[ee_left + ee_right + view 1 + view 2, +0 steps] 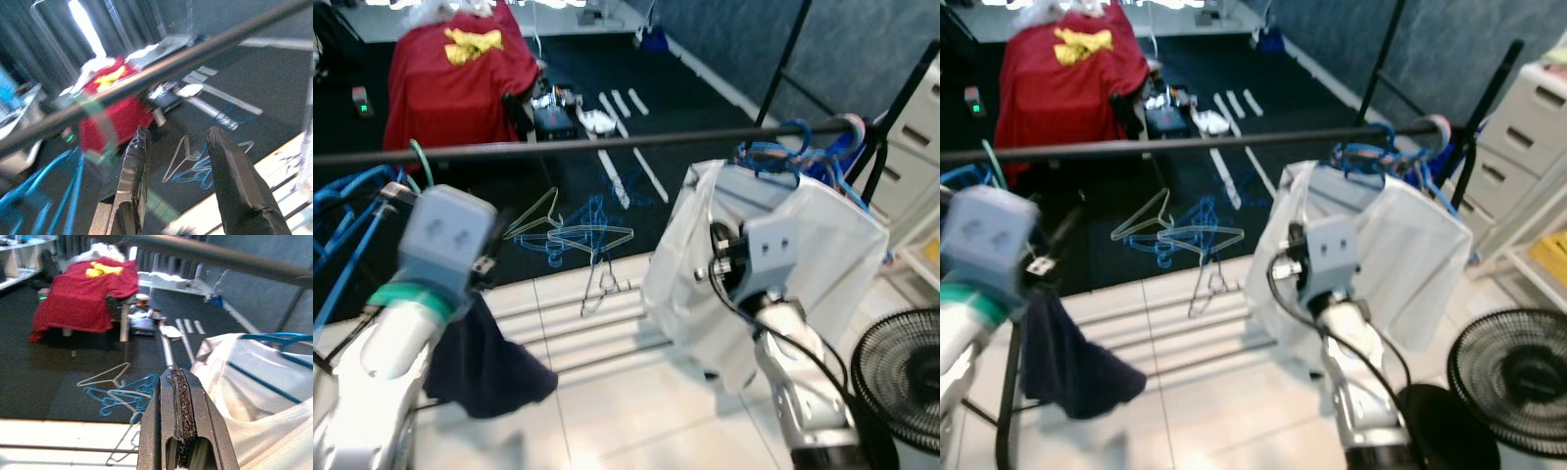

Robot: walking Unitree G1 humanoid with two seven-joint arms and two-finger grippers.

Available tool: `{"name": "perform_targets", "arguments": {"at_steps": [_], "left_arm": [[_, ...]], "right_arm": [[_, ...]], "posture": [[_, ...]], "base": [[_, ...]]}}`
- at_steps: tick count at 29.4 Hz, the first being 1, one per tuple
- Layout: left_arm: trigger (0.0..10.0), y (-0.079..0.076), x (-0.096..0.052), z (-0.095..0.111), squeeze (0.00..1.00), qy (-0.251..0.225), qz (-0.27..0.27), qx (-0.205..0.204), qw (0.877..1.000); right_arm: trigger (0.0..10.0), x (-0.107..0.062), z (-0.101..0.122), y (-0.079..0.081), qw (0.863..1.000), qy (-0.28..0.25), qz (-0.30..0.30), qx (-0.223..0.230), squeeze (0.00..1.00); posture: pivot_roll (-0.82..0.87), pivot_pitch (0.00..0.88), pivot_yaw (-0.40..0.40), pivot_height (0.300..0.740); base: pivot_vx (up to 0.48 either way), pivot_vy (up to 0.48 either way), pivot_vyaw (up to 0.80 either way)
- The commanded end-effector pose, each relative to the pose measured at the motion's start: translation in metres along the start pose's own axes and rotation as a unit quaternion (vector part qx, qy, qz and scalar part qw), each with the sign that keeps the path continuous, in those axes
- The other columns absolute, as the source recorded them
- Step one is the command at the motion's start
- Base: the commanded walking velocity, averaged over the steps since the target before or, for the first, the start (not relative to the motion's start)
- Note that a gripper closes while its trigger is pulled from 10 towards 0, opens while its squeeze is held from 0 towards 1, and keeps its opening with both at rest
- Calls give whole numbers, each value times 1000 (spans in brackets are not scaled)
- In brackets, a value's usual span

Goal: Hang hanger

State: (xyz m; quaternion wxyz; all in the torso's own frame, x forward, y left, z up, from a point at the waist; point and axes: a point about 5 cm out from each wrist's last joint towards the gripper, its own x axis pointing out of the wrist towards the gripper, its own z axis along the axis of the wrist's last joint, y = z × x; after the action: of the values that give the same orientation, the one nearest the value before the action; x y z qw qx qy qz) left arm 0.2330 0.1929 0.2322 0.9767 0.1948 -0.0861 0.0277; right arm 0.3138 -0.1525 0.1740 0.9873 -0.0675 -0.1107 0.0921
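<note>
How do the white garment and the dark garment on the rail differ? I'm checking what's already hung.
The white garment hangs on a blue hanger near the rail's right end; the dark garment hangs lower, towards the left end, its hanger hidden. The white one spreads wide; the dark one droops bunched. Both hang from the same rail.

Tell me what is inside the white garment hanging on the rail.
A blue hanger sits inside the white garment, its hook over the black rail. The hanger's top and hook show at the neck; so does its lower bar.
</note>
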Motion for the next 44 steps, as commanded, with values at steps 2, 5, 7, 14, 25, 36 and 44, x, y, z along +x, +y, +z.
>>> {"name": "perform_targets", "arguments": {"at_steps": [2, 5, 7, 14, 25, 36, 44], "left_arm": [[10000, -13, 7, -15, 0, 50, 19, -6, 999], [10000, -25, 28, -24, 0, 77, 36, -17, 996], [10000, -25, 28, -24, 0, 77, 36, -17, 996], [10000, -19, 71, -20, 0, 117, 103, -82, 984], [10000, -42, 86, -39, 0, 194, 126, -142, 962], [10000, -45, 93, -50, 0, 218, 178, -126, 951], [7529, -37, 97, -55, 0, 220, 191, -122, 949]], "right_arm": [[10000, 4, -3, 11, 1000, 4, 19, 11, 0], [10000, 7, 0, 17, 999, -3, 28, 15, 0], [10000, 7, 0, 17, 999, -3, 28, 15, 0], [10000, 3, 2, 15, 1000, -3, 26, 12, 0], [10000, 1, 1, 18, 1000, -2, 26, 12, 0], [10000, 1, 4, 14, 1000, -4, 23, 8, 0], [10000, -1, 3, 17, 1000, -1, 21, 10, 0]], "posture": [[89, 69, 1, 740], [74, 68, 5, 740], [74, 68, 5, 740], [33, 84, 20, 740], [19, 91, 9, 740], [-2, 93, 18, 740], [-2, 93, 15, 740]], "base": [[0, 0, 0], [0, 0, 0], [0, 0, 0], [0, 0, 0], [0, 0, 0], [0, 0, 0], [0, 0, 0]]}}
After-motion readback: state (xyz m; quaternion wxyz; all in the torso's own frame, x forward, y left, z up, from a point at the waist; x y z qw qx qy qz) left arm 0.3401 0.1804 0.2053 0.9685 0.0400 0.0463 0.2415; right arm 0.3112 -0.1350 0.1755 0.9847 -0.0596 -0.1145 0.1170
